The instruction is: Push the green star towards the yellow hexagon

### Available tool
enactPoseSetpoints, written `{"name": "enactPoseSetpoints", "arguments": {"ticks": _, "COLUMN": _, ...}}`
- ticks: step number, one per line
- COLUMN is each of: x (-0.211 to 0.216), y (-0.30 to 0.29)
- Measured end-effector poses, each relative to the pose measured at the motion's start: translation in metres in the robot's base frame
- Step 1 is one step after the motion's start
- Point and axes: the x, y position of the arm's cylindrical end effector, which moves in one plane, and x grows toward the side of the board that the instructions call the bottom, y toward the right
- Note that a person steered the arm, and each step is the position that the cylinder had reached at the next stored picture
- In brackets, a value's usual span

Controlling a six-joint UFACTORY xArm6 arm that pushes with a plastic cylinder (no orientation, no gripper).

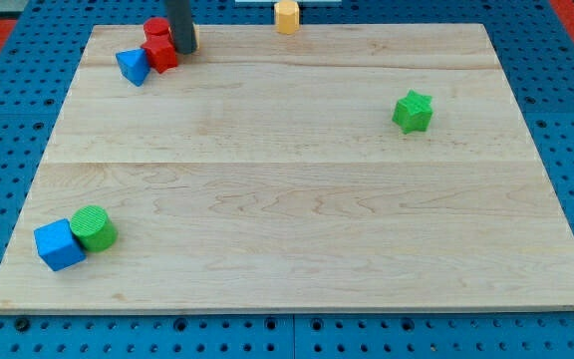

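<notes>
Sitting nearest the view's bottom, at the lower left corner of the wooden bench (297, 229), are a blue cube (59, 244) and a green cylinder (94, 227). The two touch, with the cylinder just to the view's right of the cube and slightly farther up.

Farther up, well over on the view's right, the green star (413, 111) lies alone on the wood, well apart from every other block.

Beyond that, toward the view's top left, four blocks cluster together: a blue block (133, 66), wedge-like in shape, sits on the left; a red block (160, 54) of uneven outline touches it on the right; a second red block (156, 29) sits just behind that one, its shape hard to make out; and a yellow block is mostly hidden behind my rod.

My tip (185, 50) stands just beside this cluster, at the right edge of the red blocks and apparently touching them. It is far from the green star, which lies across the bench to the view's right.

Farthest of all, at the top edge of the bench near the middle, is the yellow hexagon (286, 17). It is up and to the view's left of the green star, with bare wood between them.

I carry no fingers, only the rod, so nothing is held.
</notes>
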Motion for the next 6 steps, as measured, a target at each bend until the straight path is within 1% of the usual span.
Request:
{"name": "enactPoseSetpoints", "arguments": {"ticks": 1, "x": 0.0, "y": 0.122}}
{"name": "enactPoseSetpoints", "arguments": {"ticks": 2, "x": 0.004, "y": 0.229}}
{"name": "enactPoseSetpoints", "arguments": {"ticks": 3, "x": 0.021, "y": 0.316}}
{"name": "enactPoseSetpoints", "arguments": {"ticks": 4, "x": 0.069, "y": 0.376}}
{"name": "enactPoseSetpoints", "arguments": {"ticks": 5, "x": 0.126, "y": 0.373}}
{"name": "enactPoseSetpoints", "arguments": {"ticks": 6, "x": 0.144, "y": 0.309}}
